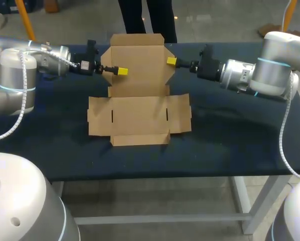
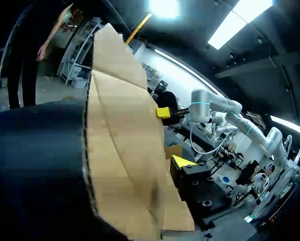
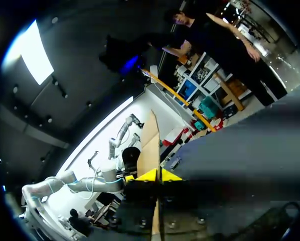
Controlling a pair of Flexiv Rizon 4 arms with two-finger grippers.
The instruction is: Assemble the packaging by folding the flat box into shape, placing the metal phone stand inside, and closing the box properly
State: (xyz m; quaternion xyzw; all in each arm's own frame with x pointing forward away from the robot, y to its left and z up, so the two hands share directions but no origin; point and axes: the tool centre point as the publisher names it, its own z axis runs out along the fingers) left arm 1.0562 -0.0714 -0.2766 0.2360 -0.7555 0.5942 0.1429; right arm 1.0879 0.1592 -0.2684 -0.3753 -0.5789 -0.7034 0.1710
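Observation:
The flat brown cardboard box lies unfolded on the dark table, its rear panel tilted up. My left gripper comes in from the left, with its yellow tip over the rear panel's left side. In the left wrist view the cardboard stands close in front and hides part of that gripper. My right gripper is at the panel's right edge. In the right wrist view the flap's thin edge runs between the tips of the right gripper, which is shut on it. No phone stand is in view.
The dark table has bare surface to the left, right and front of the box. The box's front flaps lie flat about a hand's width from the table's front edge.

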